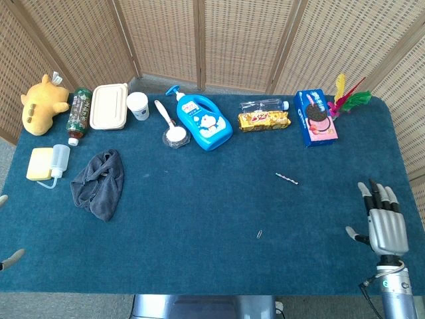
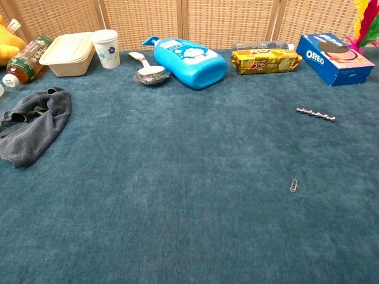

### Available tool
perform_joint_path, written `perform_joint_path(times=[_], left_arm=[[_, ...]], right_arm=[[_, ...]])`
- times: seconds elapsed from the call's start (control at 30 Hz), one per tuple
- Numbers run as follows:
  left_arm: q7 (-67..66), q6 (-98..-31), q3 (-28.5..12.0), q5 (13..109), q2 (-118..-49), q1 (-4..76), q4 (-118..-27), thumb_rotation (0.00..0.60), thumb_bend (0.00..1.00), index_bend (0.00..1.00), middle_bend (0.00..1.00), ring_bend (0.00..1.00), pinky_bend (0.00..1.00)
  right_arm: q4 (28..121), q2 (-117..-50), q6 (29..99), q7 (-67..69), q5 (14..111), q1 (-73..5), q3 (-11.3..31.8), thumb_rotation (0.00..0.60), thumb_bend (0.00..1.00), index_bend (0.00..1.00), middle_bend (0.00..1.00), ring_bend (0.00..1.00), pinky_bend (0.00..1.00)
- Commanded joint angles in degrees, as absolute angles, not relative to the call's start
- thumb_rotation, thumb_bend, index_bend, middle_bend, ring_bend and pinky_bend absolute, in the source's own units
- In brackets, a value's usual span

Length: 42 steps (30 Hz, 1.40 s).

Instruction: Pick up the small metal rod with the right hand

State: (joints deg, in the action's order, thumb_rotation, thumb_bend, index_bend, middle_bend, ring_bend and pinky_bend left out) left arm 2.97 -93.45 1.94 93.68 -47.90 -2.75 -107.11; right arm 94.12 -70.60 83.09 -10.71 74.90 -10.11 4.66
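Note:
The small metal rod [image 1: 287,178] [image 2: 316,114] lies flat on the blue cloth, right of centre and in front of the Oreo box. My right hand [image 1: 382,223] hovers near the table's front right corner, fingers spread and empty, well to the right of and nearer than the rod. Only fingertips of my left hand [image 1: 9,256] peek in at the left edge of the head view, apart and holding nothing. The chest view shows neither hand.
A paper clip [image 1: 259,234] [image 2: 294,185] lies in front of the rod. Along the back stand an Oreo box [image 1: 314,117], a yellow snack pack [image 1: 264,120], a blue detergent bottle [image 1: 203,121], a spoon, cup and lunch box. A grey cloth [image 1: 99,182] sits at left.

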Motion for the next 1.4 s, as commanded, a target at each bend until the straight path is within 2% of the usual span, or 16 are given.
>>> perform_joint_path(times=[0.03,0.1,0.17,0.27,0.33,0.63,0.8,1.17,1.4], left_arm=[[2.8,-92.7,1.8,93.2,-48.0,-2.4,-107.3,0.600,0.21,0.00,0.00,0.00,0.00],[2.4,-92.2,1.8,93.1,-48.0,-2.2,-107.5,0.600,0.21,0.00,0.00,0.00,0.00],[2.3,-92.0,1.7,92.9,-48.0,-2.1,-107.6,0.600,0.21,0.00,0.00,0.00,0.00],[2.2,-91.8,1.6,92.5,-48.1,-2.0,-107.7,0.600,0.21,0.00,0.00,0.00,0.00],[2.3,-91.6,1.6,92.2,-48.0,-1.9,-107.7,0.600,0.21,0.00,0.00,0.00,0.00],[2.9,-91.1,1.3,91.1,-47.8,-1.8,-107.5,0.600,0.21,0.00,0.00,0.00,0.00],[3.0,-90.1,1.2,90.2,-47.9,-1.4,-107.3,0.600,0.21,0.00,0.00,0.00,0.00],[4.0,-88.5,0.8,89.0,-47.7,-0.6,-106.8,0.600,0.21,0.00,0.00,0.00,0.00],[4.7,-88.2,0.8,88.9,-47.5,-0.5,-106.6,0.600,0.21,0.00,0.00,0.00,0.00]], right_arm=[[95.0,-71.5,79.5,-8.5,76.6,-12.6,5.3,0.600,0.00,0.03,0.00,0.00,0.00],[95.2,-72.1,77.8,-8.6,77.0,-14.4,6.3,0.600,0.02,0.10,0.00,0.00,0.00],[95.2,-73.1,76.3,-9.1,77.0,-16.2,7.6,0.600,0.11,0.18,0.00,0.00,0.00],[95.0,-75.0,74.1,-9.8,76.6,-19.1,9.8,0.600,0.20,0.26,0.00,0.00,0.00],[94.4,-76.2,73.0,-10.6,76.0,-20.6,10.9,0.600,0.23,0.29,0.00,0.00,0.00],[92.1,-81.8,64.7,-16.7,66.9,-28.9,16.7,0.600,0.30,0.37,0.00,0.00,0.00],[90.1,-84.6,61.5,-20.1,60.6,-32.7,19.0,0.600,0.30,0.35,0.00,0.00,0.00],[81.3,-90.2,57.9,-26.6,48.2,-38.5,20.9,0.600,0.33,0.38,0.00,0.00,0.00],[76.7,-92.4,57.0,-28.9,43.6,-40.3,20.5,0.600,0.33,0.41,0.00,0.00,0.00]])
